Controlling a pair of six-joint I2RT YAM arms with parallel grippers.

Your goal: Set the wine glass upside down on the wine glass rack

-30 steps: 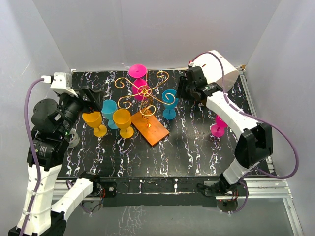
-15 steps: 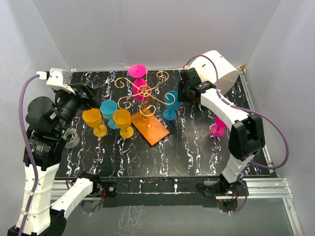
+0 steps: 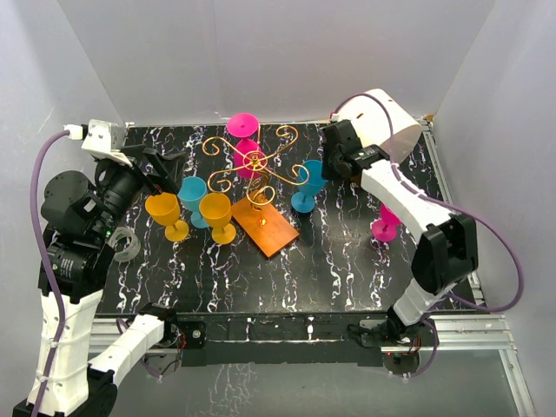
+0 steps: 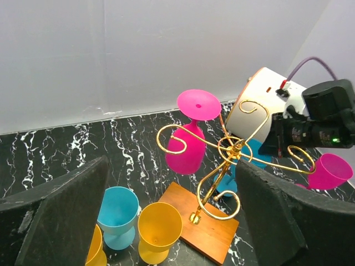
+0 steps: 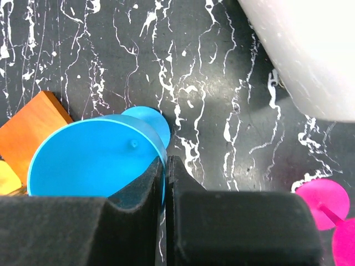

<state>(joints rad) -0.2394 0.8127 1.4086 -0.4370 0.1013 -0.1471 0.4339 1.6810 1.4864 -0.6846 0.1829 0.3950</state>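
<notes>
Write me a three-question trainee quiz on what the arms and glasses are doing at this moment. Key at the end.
1. True or false: the left gripper is open and holds nothing.
2. The right gripper is shut on the rim of a glass. Which colour? A yellow, B blue, C pink.
3. Fill in: the glass already hanging upside down on the wine glass rack is ____.

Key:
1. True.
2. B, the blue glass.
3. Pink: the pink glass hangs foot up on a wire arm.
</notes>
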